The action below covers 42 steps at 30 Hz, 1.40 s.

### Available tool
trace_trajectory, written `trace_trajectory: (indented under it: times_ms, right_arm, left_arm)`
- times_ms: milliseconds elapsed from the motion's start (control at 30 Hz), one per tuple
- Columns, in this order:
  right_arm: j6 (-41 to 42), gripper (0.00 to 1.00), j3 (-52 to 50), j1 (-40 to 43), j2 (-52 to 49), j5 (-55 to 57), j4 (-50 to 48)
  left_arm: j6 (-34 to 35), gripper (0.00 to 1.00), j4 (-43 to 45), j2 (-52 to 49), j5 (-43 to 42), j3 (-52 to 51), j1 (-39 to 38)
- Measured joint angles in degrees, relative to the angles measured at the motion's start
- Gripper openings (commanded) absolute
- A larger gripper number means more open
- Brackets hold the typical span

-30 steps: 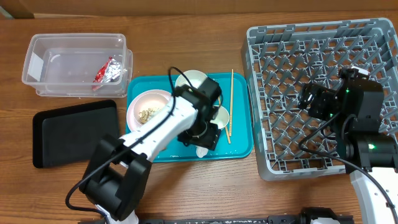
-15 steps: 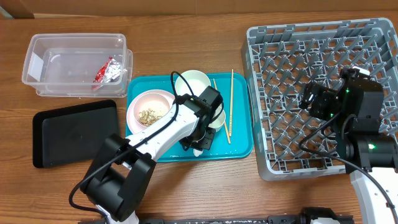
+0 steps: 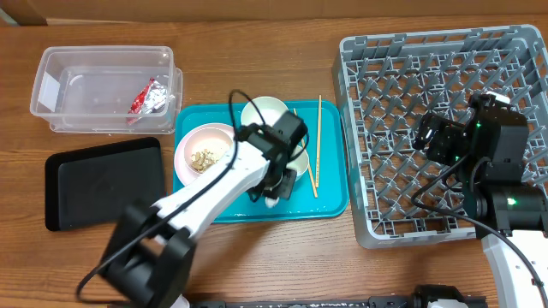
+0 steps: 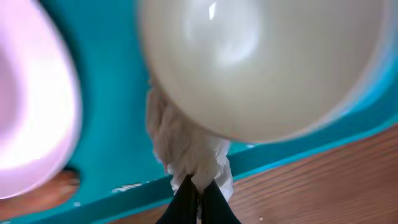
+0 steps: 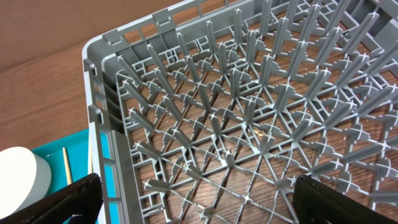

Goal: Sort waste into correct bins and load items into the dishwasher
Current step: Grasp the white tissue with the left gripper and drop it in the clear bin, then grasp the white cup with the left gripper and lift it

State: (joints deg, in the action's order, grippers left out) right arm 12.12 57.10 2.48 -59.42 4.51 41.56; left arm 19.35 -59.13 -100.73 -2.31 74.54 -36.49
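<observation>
**A:** Waste status?

**B:** Foil wrapper (image 3: pixel 147 97), red and silver, crumpled, lies in the clear tub (image 3: pixel 51 64) at its right end. Black tray (image 3: pixel 103 181) sits just in front of the tub. White tissue (image 4: pixel 186 143), bunched, is pinched in the left gripper (image 4: pixel 198 185) over the teal tray (image 3: pixel 330 195)'s edge. Beige scraps (image 3: pixel 204 156) are in the pink bowl (image 3: pixel 190 137).

**A:** Dishes?

**B:** Pink bowl and white bowl (image 3: pixel 261 111) stand upright on the teal tray, side by side. Chopsticks (image 3: pixel 317 145) lie along its right side. Grey rack (image 3: pixel 402 77), grid floor with pegs, is right of that.
</observation>
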Motion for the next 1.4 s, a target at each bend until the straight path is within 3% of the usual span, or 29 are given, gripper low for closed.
trace_trajectory:
  times_ms: [133, 233, 400, 500, 533, 600, 700, 833, 933, 1133, 1400]
  right_arm:
    - [0.00, 1.00, 0.00, 0.00, 0.00, 0.02, 0.02]
    - [0.04, 1.00, 0.00, 0.00, 0.00, 0.00, 0.02]
    - [0.04, 1.00, 0.00, 0.00, 0.00, 0.02, 0.09]
    - [0.00, 1.00, 0.00, 0.00, 0.00, 0.07, 0.02]
    - [0.00, 1.00, 0.00, 0.00, 0.00, 0.07, 0.07]
    - [0.00, 1.00, 0.00, 0.00, 0.00, 0.17, 0.07]
    - [0.00, 1.00, 0.00, 0.00, 0.00, 0.22, 0.04]
    - [0.00, 1.00, 0.00, 0.00, 0.00, 0.22, 0.04]
    - [0.00, 1.00, 0.00, 0.00, 0.00, 0.22, 0.02]
    - [-0.02, 1.00, 0.00, 0.00, 0.00, 0.24, 0.04]
    - [-0.02, 1.00, 0.00, 0.00, 0.00, 0.24, 0.07]
  left_arm:
    - [-0.02, 0.04, -1.97, 6.64, 5.20, 6.51, 3.02]
    - [-0.04, 0.04, -1.11, 8.85, 8.44, 9.94, 10.36]
    - [-0.02, 0.04, 12.37, 8.55, 10.73, 11.47, 30.93]
    - [-0.02, 0.04, 19.39, 7.02, 10.93, 11.69, 37.46]
    - [-0.04, 0.11, 21.16, 5.79, 10.86, 11.78, 39.28]
    - [0.13, 0.41, 23.65, 1.92, 10.69, 11.80, 42.73]
    - [0.17, 0.53, 24.94, -3.34, 10.64, 11.80, 45.42]
    - [-0.72, 0.52, 21.35, -3.65, 6.47, 14.49, 45.68]
    - [-1.31, 0.48, 13.40, -3.04, -2.38, 18.71, 44.00]
    - [-1.81, 0.44, -2.16, -1.62, -16.06, 19.82, 29.31]
    - [-3.34, 0.43, -9.94, -6.62, -13.92, 19.89, 15.08]
